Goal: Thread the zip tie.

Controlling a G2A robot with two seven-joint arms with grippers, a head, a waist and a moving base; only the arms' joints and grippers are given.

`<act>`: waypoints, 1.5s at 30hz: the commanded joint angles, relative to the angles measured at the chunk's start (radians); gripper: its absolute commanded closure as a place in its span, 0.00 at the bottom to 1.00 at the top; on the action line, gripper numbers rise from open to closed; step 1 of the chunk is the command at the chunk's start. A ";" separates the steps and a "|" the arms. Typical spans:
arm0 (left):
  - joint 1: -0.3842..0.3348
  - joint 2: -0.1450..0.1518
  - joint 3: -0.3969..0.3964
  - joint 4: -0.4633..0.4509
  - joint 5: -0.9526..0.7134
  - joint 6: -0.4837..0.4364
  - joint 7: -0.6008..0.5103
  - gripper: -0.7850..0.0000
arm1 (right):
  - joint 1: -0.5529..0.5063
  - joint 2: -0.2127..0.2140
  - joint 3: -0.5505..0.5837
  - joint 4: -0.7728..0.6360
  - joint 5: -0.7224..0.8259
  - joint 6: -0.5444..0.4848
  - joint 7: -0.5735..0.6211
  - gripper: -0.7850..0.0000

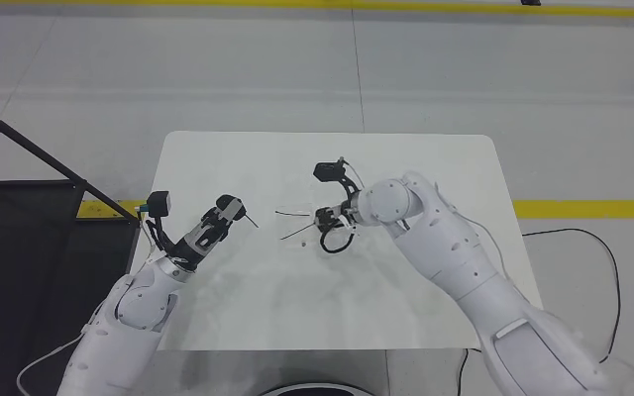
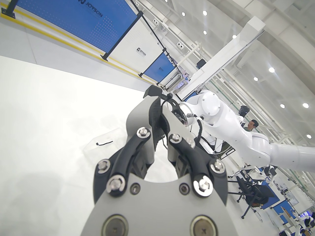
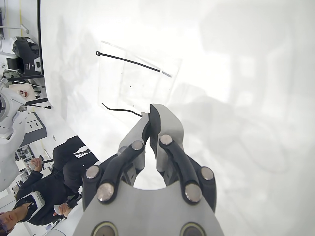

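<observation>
On the white table, my left gripper sits near the left edge, shut on a thin black zip tie whose head pokes out past the fingertips; its strap sticks out toward the table's middle. My right gripper is at mid-table, shut on the end of a second black zip tie that trails over the surface. A third zip tie lies loose just beyond it on a clear plastic sheet.
A black frame with dark fabric stands off the table's left side. The near half of the table and its right part are bare white surface. A black cable loop hangs by the right wrist.
</observation>
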 commanded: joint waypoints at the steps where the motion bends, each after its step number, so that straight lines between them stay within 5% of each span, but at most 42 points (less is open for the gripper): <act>1: 0.000 0.000 0.000 0.000 0.000 0.000 0.000 1.00 | -0.007 0.005 0.014 -0.014 0.002 -0.015 -0.002 1.00; 23: 0.000 0.000 0.000 0.000 0.000 0.000 0.000 1.00 | -0.168 0.095 0.204 -0.250 -0.025 -0.107 0.078 1.00; 25: 0.000 0.000 0.000 0.000 0.000 0.000 0.000 1.00 | -0.169 0.094 0.198 -0.254 -0.032 -0.083 0.079 1.00; 27: 0.000 0.000 0.000 0.000 0.000 0.000 0.000 1.00 | -0.162 0.091 0.190 -0.245 -0.035 -0.052 0.079 0.81; 30: 0.000 0.000 0.000 0.000 0.000 0.000 0.000 1.00 | -0.144 0.082 0.168 -0.225 -0.036 -0.022 0.075 0.68; 45: 0.000 0.000 0.000 0.000 0.000 0.000 0.000 1.00 | -0.010 0.012 0.057 0.014 0.037 -0.042 0.070 0.67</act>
